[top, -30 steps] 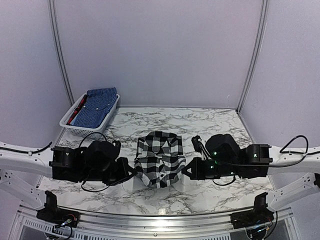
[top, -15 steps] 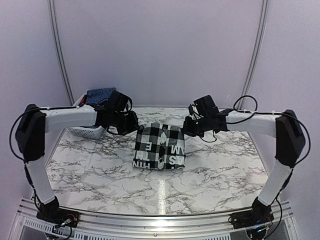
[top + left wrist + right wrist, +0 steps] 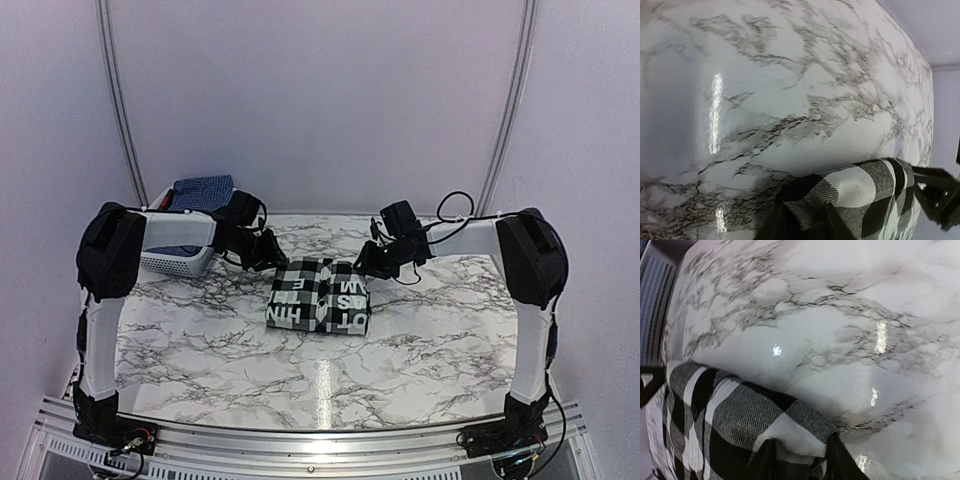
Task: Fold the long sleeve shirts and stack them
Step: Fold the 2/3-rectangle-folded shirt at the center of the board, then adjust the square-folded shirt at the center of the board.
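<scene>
Black-and-white checked shirt [image 3: 318, 298] looks pretty much done to me. It's a compact rectangle sitting flat in the middle of the marble table [image 3: 200, 340], with some big printed letters showing on the top layer. The edges look fairly square from the overhead view, so I'd call that fold finished or within a hair of it.

What's left, as far as I can judge: the blue shirt [image 3: 203, 190] is over in the white slotted basket [image 3: 175, 262] at the far left corner, well apart from the checked one. I can't tell if it's folded in there. So nothing is stacked yet, and that one needs to come out, get folded and go together with the checked one.

Now the grippers. Both are at the far edge of the checked shirt, the left gripper [image 3: 268, 257] at its far-left corner and the right gripper [image 3: 366, 264] at its far-right corner. The wrist views show each pair of dark fingers [image 3: 772, 222] [image 3: 762, 462] a little apart, a narrow gap and nowhere near wide. The folded edge of the cloth sits right in that gap. Honestly I can't tell whether either one is pinching the fabric or just straddling it loosely.
</scene>
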